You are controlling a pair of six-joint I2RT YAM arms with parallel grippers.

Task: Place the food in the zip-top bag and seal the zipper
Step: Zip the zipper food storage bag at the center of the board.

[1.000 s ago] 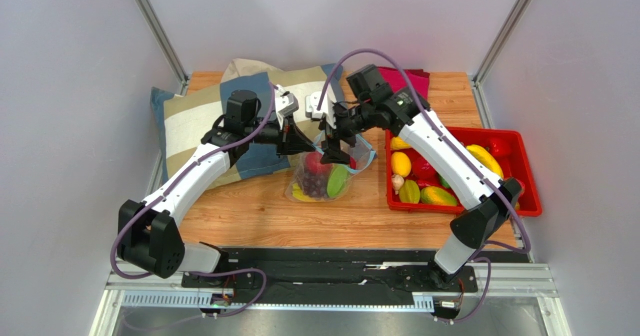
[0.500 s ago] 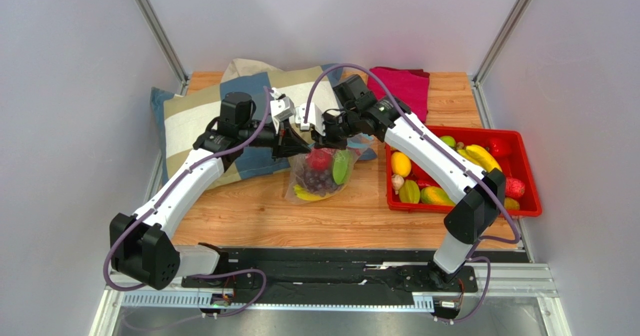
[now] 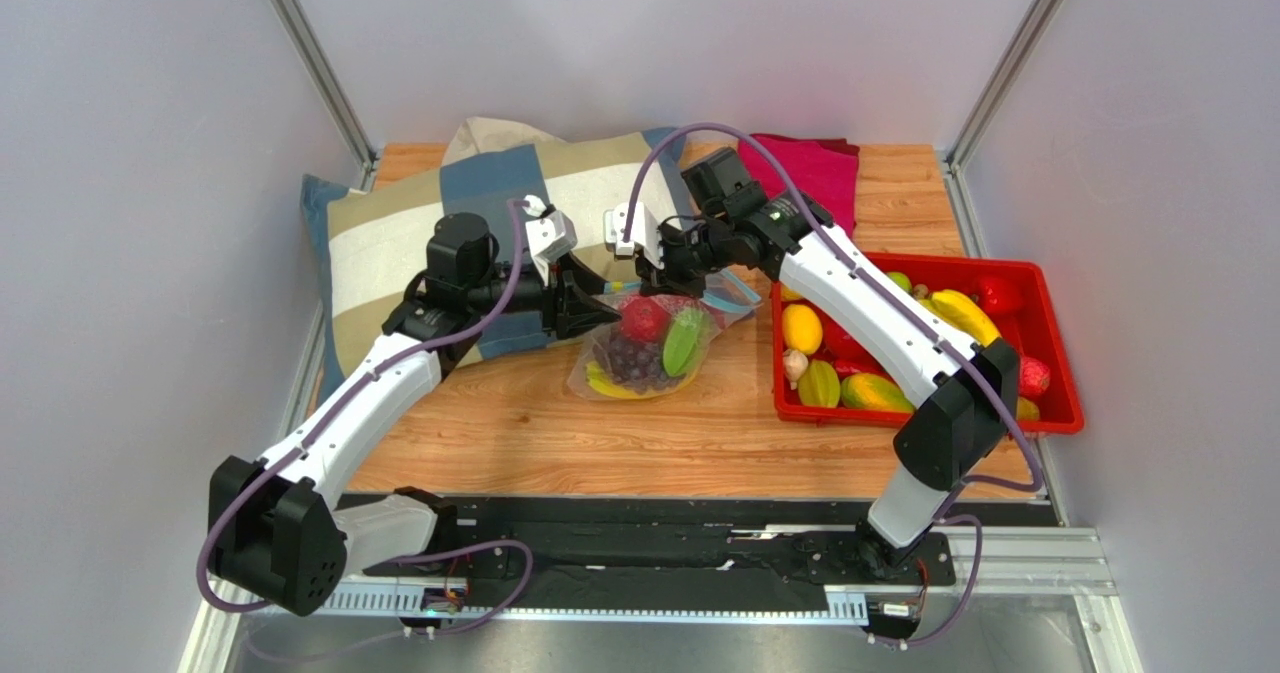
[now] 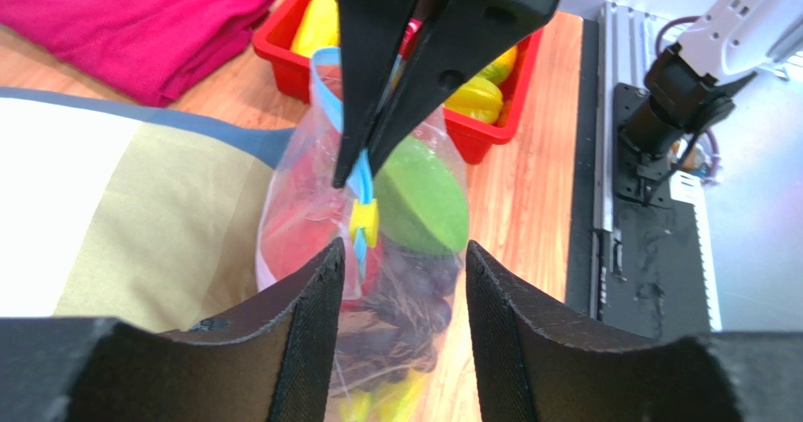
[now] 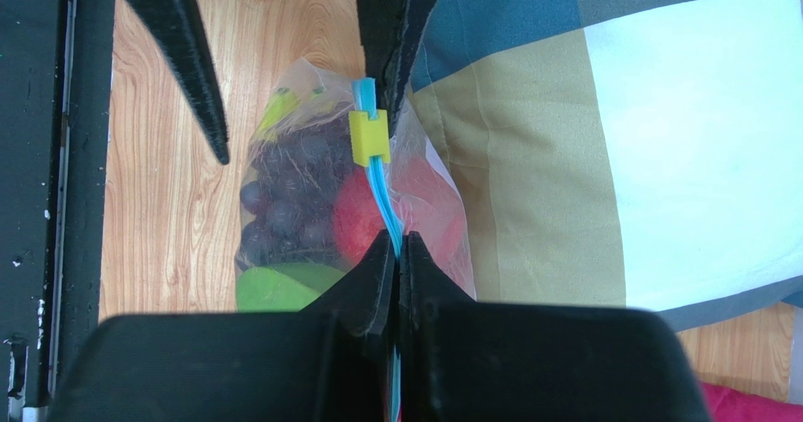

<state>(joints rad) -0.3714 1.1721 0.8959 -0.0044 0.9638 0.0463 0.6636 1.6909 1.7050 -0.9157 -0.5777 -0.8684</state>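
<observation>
We look down on a wooden tabletop (image 3: 496, 433) walled in by pale panels, its bare grain lying open from the middle to the near edge, where the black base rail runs. At the far left a large cushion (image 3: 391, 231) in blue, tan and white blocks overhangs the tabletop's left edge. At the right a red tray (image 3: 1059, 403) sits near the right edge, holding loose yellow and green fruit (image 3: 804, 328). A folded magenta cloth (image 3: 819, 163) lies at the far edge behind it. Between cushion and tray lies the zip-top bag (image 3: 646, 351), one side just beside the cushion's border, with a strip of bare wood between it and the tray. Through its clear plastic we make out the food: a red apple (image 3: 643, 318), a green mango (image 3: 684, 343), purple grapes (image 3: 639, 358) and a yellow banana (image 3: 609, 388). Any print on the bag is too small for us to read. The right fingers (image 5: 397, 262) are pressed together, pinching the teal-blue zipper (image 5: 377, 182) along the bag's mouth. The left fingers (image 3: 595, 307) stand apart, gripping nothing, with the bag's mouth end between them. A small yellow slider (image 5: 368, 132) rides the zipper, just beside one left fingertip and apart from the right pinch.
</observation>
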